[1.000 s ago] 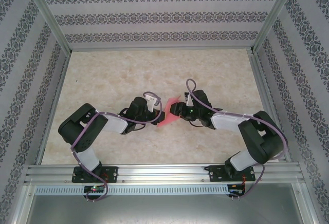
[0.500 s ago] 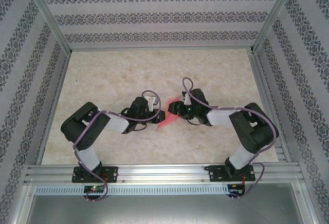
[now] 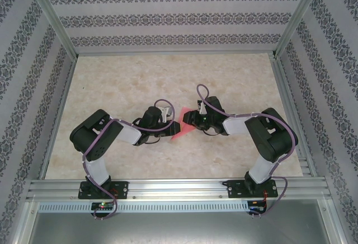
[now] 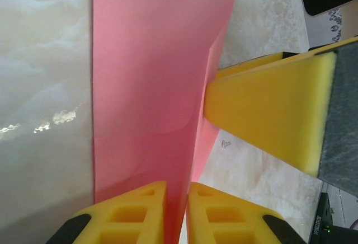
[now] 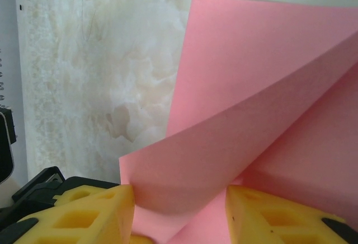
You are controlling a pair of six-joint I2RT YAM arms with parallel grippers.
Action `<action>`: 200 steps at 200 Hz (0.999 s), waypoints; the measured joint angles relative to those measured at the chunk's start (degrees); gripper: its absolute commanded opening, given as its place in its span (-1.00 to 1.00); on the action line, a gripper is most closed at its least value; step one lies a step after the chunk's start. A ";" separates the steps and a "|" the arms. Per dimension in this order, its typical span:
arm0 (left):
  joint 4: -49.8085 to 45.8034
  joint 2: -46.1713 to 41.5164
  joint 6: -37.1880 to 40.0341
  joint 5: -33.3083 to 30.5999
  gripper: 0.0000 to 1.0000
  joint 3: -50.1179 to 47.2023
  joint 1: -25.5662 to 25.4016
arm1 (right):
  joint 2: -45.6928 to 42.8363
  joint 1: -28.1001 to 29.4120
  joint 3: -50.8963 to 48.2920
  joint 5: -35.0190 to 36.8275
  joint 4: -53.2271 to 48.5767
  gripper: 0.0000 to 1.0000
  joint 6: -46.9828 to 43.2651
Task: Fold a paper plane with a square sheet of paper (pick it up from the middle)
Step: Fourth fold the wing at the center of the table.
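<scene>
The left hand [image 3: 174,126] has its pads pinched almost together on one edge of the square sheet of paper [image 3: 180,133]; in the left wrist view the sheet stands up between them. The sheet sits mid-bench [image 3: 128,76], partly lifted and curled, between both hands. The right hand [image 3: 189,119] has its fingers about half apart, with a bulging fold of the sheet between them. I cannot tell whether it has a firm hold.

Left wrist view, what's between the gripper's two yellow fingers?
The pink paper sheet, pinched edge-on between the left gripper's fingers; the left wrist view shows it.
</scene>
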 measured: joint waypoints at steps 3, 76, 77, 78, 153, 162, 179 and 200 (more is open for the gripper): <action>-0.02 0.00 0.00 0.00 -0.68 0.11 0.00 | 0.00 0.00 0.00 0.11 0.00 -0.05 0.00; -0.48 0.02 0.28 0.72 -0.67 1.95 1.03 | 0.00 0.00 1.38 1.31 -2.99 -0.01 0.00; -0.48 0.02 0.28 0.70 -0.67 1.97 1.03 | 0.00 0.00 1.40 1.36 -3.04 -0.01 0.00; -0.50 0.04 0.28 0.70 -0.68 1.99 1.05 | 0.00 0.00 1.44 1.40 -3.10 -0.01 0.02; -1.97 1.44 2.08 1.11 -0.74 4.09 1.64 | -0.13 0.00 1.81 1.68 -3.89 0.08 0.02; -1.99 1.55 2.23 1.14 -0.74 4.20 1.77 | -0.13 0.00 1.81 1.66 -3.87 0.06 0.02; -2.19 1.75 2.40 1.09 -0.74 4.22 1.92 | -0.13 0.00 1.81 1.88 -4.07 -0.02 -0.04; -2.45 1.79 2.56 1.11 -0.73 4.22 1.95 | -0.13 0.00 1.84 2.54 -4.76 -0.08 -0.17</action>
